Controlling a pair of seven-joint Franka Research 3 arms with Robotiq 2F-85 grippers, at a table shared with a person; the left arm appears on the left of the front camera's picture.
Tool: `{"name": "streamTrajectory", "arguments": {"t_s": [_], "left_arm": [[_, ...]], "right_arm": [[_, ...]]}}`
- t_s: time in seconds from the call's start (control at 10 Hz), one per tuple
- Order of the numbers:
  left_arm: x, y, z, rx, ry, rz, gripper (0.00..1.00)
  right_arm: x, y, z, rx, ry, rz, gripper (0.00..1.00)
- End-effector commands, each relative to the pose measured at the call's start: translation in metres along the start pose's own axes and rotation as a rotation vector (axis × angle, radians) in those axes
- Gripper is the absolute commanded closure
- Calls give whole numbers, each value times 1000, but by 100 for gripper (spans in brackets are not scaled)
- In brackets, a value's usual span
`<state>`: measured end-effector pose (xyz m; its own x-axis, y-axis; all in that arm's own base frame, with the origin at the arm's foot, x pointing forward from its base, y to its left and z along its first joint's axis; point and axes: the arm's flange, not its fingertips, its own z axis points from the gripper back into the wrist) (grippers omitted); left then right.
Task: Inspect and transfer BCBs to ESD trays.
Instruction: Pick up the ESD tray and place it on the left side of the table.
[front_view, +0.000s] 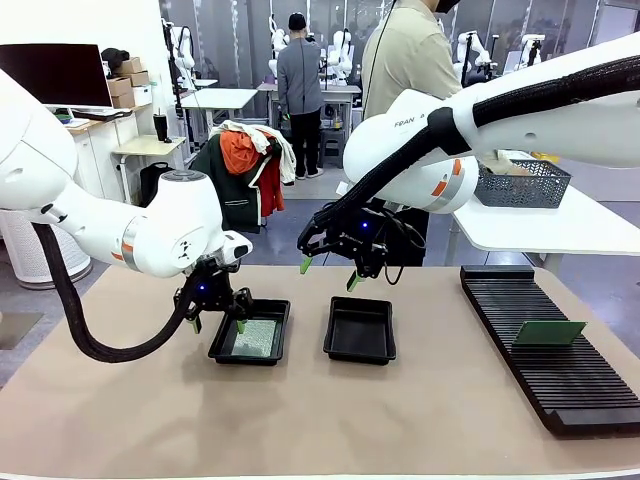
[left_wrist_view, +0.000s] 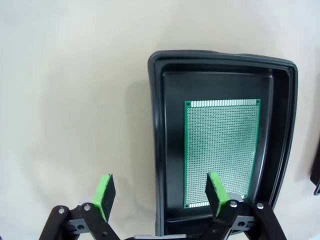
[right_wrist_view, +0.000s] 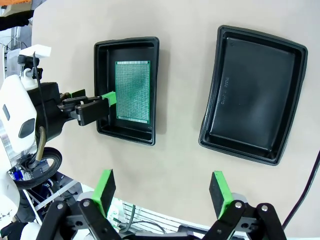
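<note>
A beige counter spans a workshop room, and a person stands at its far side. Two thin green rectangular circuit boards are in sight. The first board lies flat on the floor of the left tray, one of two shallow black plastic trays set side by side, a little apart. The second board sits on the long black ribbed rack at the right end. The left claw hangs low with its jaws apart across that tray's rim, one green pad over the counter and the other over the board. It grips nothing. The right claw hangs above the right tray, also spread wide.
</note>
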<state>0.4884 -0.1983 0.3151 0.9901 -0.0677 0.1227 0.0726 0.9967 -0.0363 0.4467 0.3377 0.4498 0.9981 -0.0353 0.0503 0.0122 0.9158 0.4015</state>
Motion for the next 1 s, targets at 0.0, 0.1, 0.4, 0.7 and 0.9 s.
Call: {"name": "streamTrajectory", "arguments": {"t_s": [0.0,0.1,0.4,0.7,0.9], "left_arm": [[7,2,-2,-46,7,-9,10],[9,3,-4,-45,11,-9,13],[12,1,-9,-47,14,-38,25],[12,0,-8,-31,-6,-42,42],[13,1,-10,-34,-13,-43,54]], "right_arm": [[2,2,-1,-15,-8,-12,0],[2,2,-1,-15,-8,-12,0],[2,2,-1,-15,-8,-12,0],[2,2,-1,-15,-8,-12,0],[2,2,-1,-15,-8,-12,0]]}}
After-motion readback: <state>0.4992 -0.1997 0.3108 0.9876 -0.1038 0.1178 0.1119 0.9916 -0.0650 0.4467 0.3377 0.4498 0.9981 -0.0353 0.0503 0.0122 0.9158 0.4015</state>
